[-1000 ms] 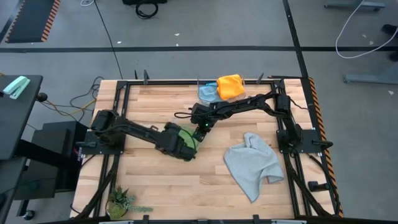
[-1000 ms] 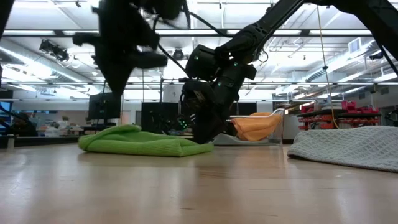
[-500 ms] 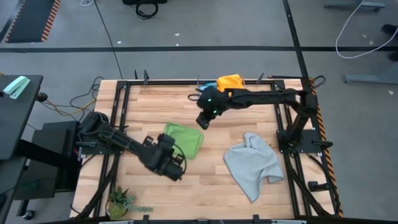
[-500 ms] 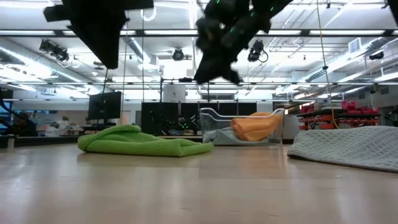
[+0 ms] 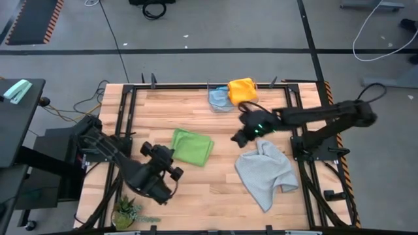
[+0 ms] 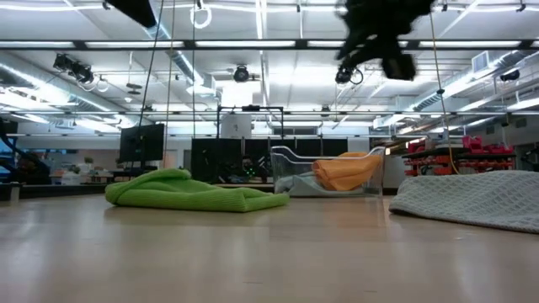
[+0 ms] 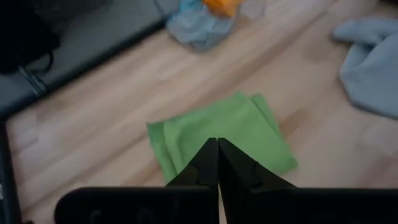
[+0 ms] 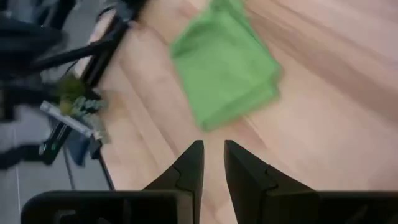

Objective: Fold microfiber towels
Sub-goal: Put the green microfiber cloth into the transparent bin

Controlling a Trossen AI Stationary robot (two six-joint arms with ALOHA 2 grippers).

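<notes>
High view: bright green microfiber towel (image 5: 192, 146) lies folded into a flat, rough rectangle near the middle of the butcher-block wooden table (image 5: 215, 196); nothing is touching it. Low view shows it as a soft, plush, layered pad with a rounded fold edge (image 6: 195, 191). Light grey microfiber towel (image 5: 265, 171) sits crumpled and unfolded on the right side of the table, irregular outline, with a waffle-like knit visible in the low view (image 6: 472, 199). Yellow-orange microfiber towel (image 5: 241, 90) is bunched at the far edge of the table, with the light blue microfiber towel (image 5: 219, 97) just beside it; both appear to sit in a clear plastic bin (image 6: 295, 164).

Left gripper (image 5: 159, 181) is off the green towel, over the near-left part of the table; left wrist view shows its fingers (image 7: 208, 163) pressed together, holding nothing. Right gripper (image 5: 240, 138) hangs between the green and grey towels, near the grey one's upper edge; its fingers (image 8: 189, 165) are slightly parted with a narrow gap, empty.

Table has black metal frame rails (image 5: 124, 124) along both sides. Small potted green plant (image 5: 125, 211) stands at the near-left corner. Grey floor with black tape lines surrounds the table; low view shows an open workshop with ceiling strip lights.
</notes>
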